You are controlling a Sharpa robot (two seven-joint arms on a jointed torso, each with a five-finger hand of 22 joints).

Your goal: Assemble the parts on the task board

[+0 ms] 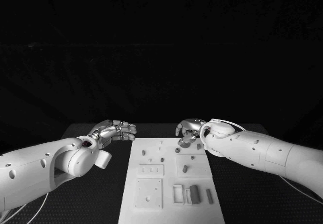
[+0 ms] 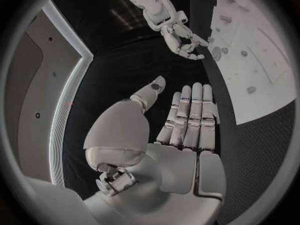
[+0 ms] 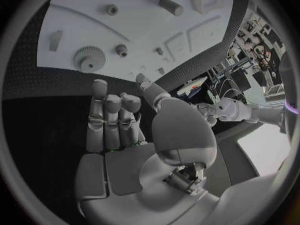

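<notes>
White task board (image 1: 172,186) lies mid-table, grey parts (image 1: 194,194) resting on it. My left hand (image 1: 115,130) hovers beside its far-left corner, fingers extended, holding nothing. My right hand (image 1: 189,129) hovers over its far edge, fingers partly curled, empty.

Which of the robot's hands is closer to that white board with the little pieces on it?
The right. The right hand hovers over the far end of the task board, above its far right corner. The left hand hangs over the black table, off the board's left edge.
</notes>
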